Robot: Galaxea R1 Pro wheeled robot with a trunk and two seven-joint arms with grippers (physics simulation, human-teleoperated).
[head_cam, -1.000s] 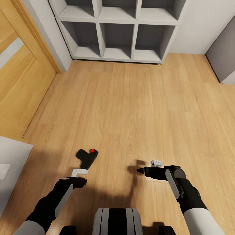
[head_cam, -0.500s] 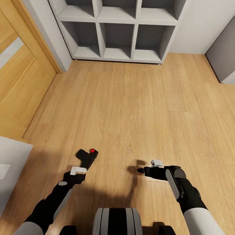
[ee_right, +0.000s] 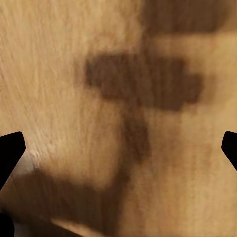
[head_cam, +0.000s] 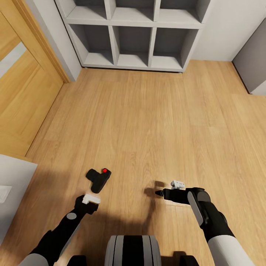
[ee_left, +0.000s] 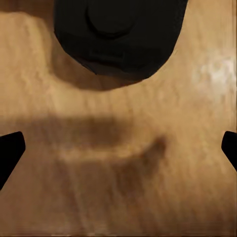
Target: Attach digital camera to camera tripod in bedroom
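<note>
Matte-black digital camera (head_cam: 98,179), red button up, lies on the wood floor (head_cam: 155,122) just ahead of your left end effector (head_cam: 89,200), fingers spread, holding nothing. Your right end effector (head_cam: 159,193): fingers spread, holding nothing.

Both arms reach forward low in the frame, black forearms with white upper sleeves. The left pincer (head_cam: 89,199) sits at lower left, its fingers spread wide apart. The right pincer (head_cam: 159,193) at lower right points toward frame centre, fingers likewise wide apart.

Light wood plank floor (head_cam: 155,118) runs to a grey cube shelf (head_cam: 133,33) against pale walls (head_cam: 229,29).
</note>
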